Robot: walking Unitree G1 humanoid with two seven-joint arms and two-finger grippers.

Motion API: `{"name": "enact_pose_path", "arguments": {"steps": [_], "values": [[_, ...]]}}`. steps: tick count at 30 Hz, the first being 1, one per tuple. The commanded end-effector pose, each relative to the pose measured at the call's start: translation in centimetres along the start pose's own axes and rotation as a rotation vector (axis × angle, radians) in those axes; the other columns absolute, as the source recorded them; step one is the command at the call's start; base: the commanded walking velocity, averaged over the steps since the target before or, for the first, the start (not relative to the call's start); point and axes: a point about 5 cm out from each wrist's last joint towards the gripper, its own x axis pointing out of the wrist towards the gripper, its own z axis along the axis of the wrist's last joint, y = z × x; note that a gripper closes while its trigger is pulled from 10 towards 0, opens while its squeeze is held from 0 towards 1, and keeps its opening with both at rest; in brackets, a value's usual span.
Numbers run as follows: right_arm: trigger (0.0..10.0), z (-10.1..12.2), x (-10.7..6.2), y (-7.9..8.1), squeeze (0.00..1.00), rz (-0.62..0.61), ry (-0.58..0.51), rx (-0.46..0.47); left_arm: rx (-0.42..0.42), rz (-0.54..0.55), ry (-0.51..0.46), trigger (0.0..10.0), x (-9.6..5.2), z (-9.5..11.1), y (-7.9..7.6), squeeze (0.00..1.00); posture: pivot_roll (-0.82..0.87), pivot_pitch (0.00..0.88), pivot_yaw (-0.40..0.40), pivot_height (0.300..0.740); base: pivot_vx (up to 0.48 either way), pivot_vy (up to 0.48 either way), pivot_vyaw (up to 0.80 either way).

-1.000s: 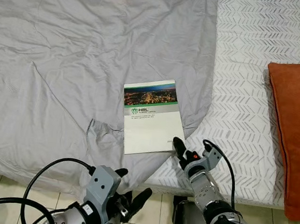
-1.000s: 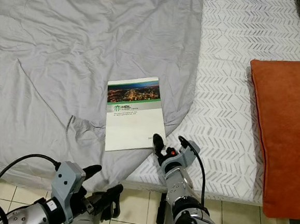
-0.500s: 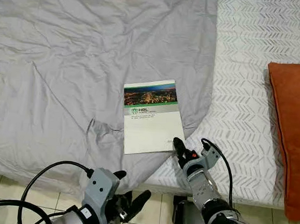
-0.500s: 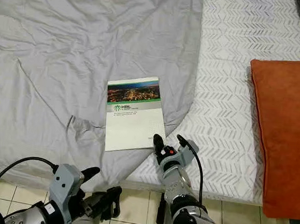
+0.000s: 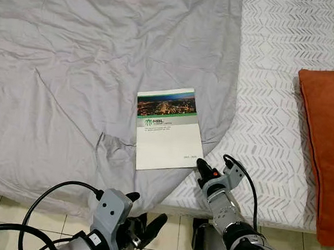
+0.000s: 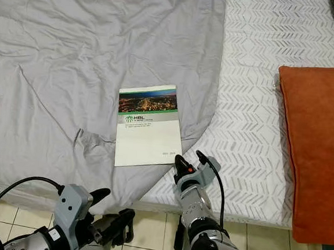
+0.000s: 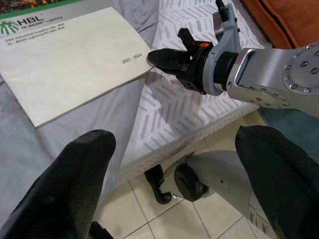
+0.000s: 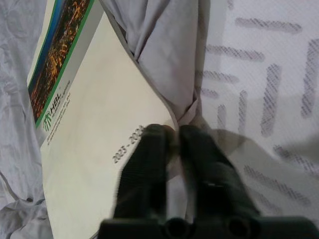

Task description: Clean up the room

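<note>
From the head views, a white catalogue with a green-banded city photo lies on the rumpled grey sheet, the right gripper at its near corner, which the right wrist view shows pinched between closed fingers, while the left wrist view shows the left gripper spread open over the tiled floor, so pickup seems underway, lifting next.
</note>
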Motion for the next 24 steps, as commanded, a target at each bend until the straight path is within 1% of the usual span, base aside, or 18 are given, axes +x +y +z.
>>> {"name": "enact_pose_path", "arguments": {"steps": [1,5,9,10,11,12,13,14,15,16,17,18,19,20,21,22,23,24], "values": [[0.0,-2.3,-0.6,-0.5,0.00,-0.038,0.073,0.047,-0.010,0.006,0.023,10.0,-0.7,-0.3,-0.2,0.00,0.21,0.562,0.094,0.740,0.000,0.000,0.00],[0.0,-2.2,-0.6,-0.4,0.00,-0.034,0.068,0.044,-0.009,0.007,0.024,10.0,-0.6,-0.4,0.0,0.00,0.21,0.559,0.092,0.740,0.000,0.000,0.00],[0.0,-0.5,0.0,0.1,0.00,-0.014,0.017,0.025,0.001,0.013,0.012,10.0,0.4,-0.5,0.6,0.00,0.17,0.519,0.062,0.740,0.000,0.000,0.00],[0.0,-0.2,0.1,0.3,0.00,0.001,0.011,0.005,0.007,0.015,0.006,10.0,0.6,-0.4,0.8,0.00,0.17,0.510,0.056,0.740,0.000,0.000,0.00],[0.0,-0.2,0.1,0.3,0.00,0.001,0.011,0.005,0.007,0.015,0.006,10.0,0.6,-0.4,0.8,0.00,0.17,0.510,0.056,0.740,0.000,0.000,0.00],[0.0,0.4,0.2,0.4,0.00,0.019,-0.003,-0.025,0.015,0.021,-0.002,10.0,1.1,-0.4,1.2,0.00,0.15,0.467,0.039,0.740,0.000,0.000,0.00],[0.0,1.5,0.4,0.6,0.00,0.036,-0.034,-0.052,0.023,0.029,-0.014,10.0,1.5,-0.2,1.6,0.00,0.14,0.454,0.035,0.740,0.000,0.000,0.00],[0.0,1.5,0.4,0.6,0.00,0.036,-0.034,-0.052,0.023,0.029,-0.014,10.0,1.5,-0.2,1.6,0.00,0.14,0.454,0.035,0.740,0.000,0.000,0.00],[0.0,2.6,0.6,0.6,0.00,0.045,-0.067,-0.080,0.030,0.034,-0.025,10.0,1.8,0.0,1.9,0.00,0.14,0.440,0.030,0.740,0.000,0.000,0.00],[0.0,4.4,0.7,0.7,0.00,0.055,-0.120,-0.109,0.039,0.040,-0.038,10.0,2.4,0.2,2.3,0.00,0.11,0.386,0.016,0.740,0.000,0.000,0.00],[0.0,4.4,0.7,0.7,0.00,0.055,-0.120,-0.109,0.039,0.040,-0.038,10.0,2.4,0.2,2.3,0.00,0.11,0.386,0.016,0.740,0.000,0.000,0.00],[0.0,6.0,0.7,0.7,0.00,0.061,-0.166,-0.151,0.048,0.044,-0.047,10.0,2.9,0.3,2.8,0.00,0.10,0.353,0.010,0.740,0.000,0.000,0.00],[0.0,6.0,0.7,0.7,0.00,0.061,-0.166,-0.151,0.048,0.044,-0.047,10.0,2.9,0.3,2.8,0.00,0.10,0.353,0.010,0.740,0.000,0.000,0.00],[0.0,7.5,0.7,0.7,0.00,0.062,-0.211,-0.185,0.060,0.049,-0.054,10.0,3.6,0.3,3.2,0.00,0.08,0.306,0.006,0.740,0.000,0.000,0.00],[0.0,7.5,0.7,0.7,0.00,0.062,-0.211,-0.185,0.060,0.049,-0.054,10.0,3.6,0.3,3.2,0.00,0.08,0.306,0.006,0.740,0.000,0.000,0.00],[0.0,10.0,0.4,0.7,0.00,0.059,-0.291,-0.316,0.086,0.077,-0.056,10.0,5.0,0.1,4.3,0.00,0.05,0.238,0.006,0.740,0.000,0.000,0.00],[0.0,10.0,0.4,0.7,0.00,0.059,-0.291,-0.316,0.086,0.077,-0.056,10.0,5.0,0.1,4.3,0.00,0.05,0.238,0.006,0.740,0.000,0.000,0.00],[0.0,11.0,0.1,0.7,0.00,0.056,-0.327,-0.400,0.093,0.144,-0.050,10.0,5.4,-0.1,5.3,0.00,0.04,0.185,0.008,0.740,0.000,0.000,0.00]]}}
